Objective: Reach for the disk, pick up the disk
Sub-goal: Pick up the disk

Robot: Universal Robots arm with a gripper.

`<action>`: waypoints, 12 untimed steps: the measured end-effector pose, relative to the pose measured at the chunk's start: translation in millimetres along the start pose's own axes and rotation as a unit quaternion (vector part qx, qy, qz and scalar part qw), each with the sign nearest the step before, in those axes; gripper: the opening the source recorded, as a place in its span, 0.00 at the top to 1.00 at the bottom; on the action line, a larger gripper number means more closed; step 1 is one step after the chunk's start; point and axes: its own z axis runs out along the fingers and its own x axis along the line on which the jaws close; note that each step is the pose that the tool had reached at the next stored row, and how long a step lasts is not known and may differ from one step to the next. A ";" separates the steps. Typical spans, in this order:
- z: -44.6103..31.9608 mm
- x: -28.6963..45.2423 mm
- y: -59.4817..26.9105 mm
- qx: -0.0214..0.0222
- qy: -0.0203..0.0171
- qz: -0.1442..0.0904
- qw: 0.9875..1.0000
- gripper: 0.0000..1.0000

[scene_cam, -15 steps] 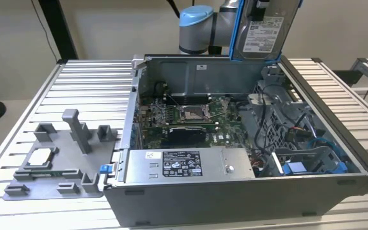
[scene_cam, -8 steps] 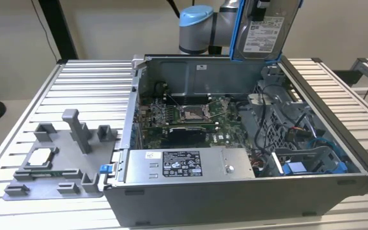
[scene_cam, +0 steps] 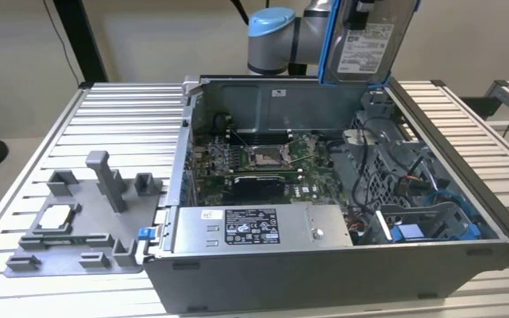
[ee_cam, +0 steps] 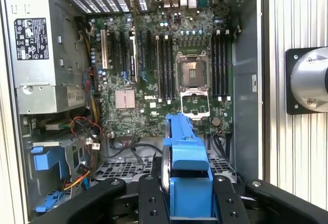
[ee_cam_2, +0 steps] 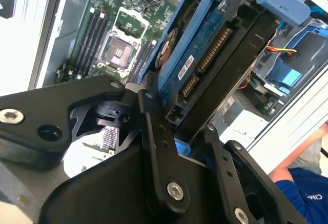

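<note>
The flat silver-grey metal disk in its bright blue plastic bracket (scene_cam: pixel 367 41) hung upright above the open grey computer case (scene_cam: pixel 325 199), clamped edgewise by the black gripper (ee_cam_2: pixel 177 131); it looked rigid, fairly heavy, shock-sensitive, best held by the bracket.

Disk (scene_cam: pixel 367 41): silver-grey metal, blue plastic bracket; tool (ee_cam_2: pixel 177 131) matt black.

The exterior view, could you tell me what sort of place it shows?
Probably a lab test cell for computer assembly: an opened computer case lies on a slatted metal table, a grey parts fixture sits beside it, and the tool holds the disk above.
</note>
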 end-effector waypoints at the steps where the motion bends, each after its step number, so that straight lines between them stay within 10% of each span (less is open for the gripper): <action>1: -0.1 1.2 -0.1 0.000 0.000 0.000 1.000 1.00; 12: -0.3 22.3 -1.7 0.000 0.000 0.000 1.000 1.00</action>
